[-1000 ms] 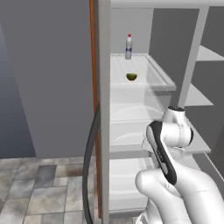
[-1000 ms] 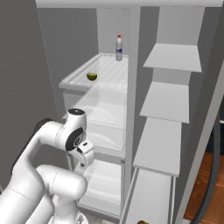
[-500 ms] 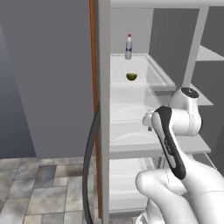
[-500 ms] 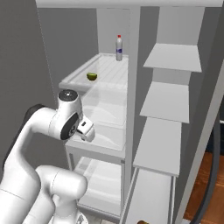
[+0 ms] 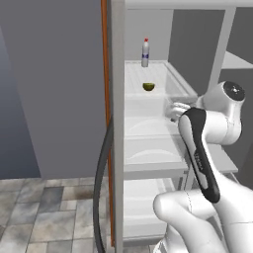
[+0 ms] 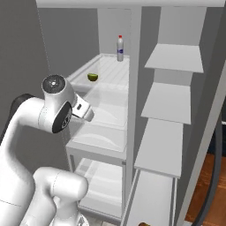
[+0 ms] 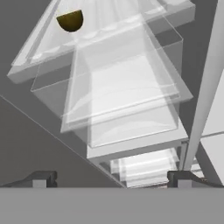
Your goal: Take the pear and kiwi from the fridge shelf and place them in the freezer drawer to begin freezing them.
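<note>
On fridge shelf (image 5: 170,84), kiwi (image 5: 148,87) sitting near bottle (image 5: 145,53), well apart from hand (image 7: 112,177) with fingers spread; best reaching up and over clear bins, centring on fruit before closing.

The fridge stands open, and on its white ribbed fridge shelf (image 5: 170,81) a small green kiwi (image 5: 148,87) sits near the front. A white bottle (image 5: 145,53) with a red cap stands upright behind it, well apart. Clear-fronted bins (image 5: 148,133) stack below the shelf.
</note>
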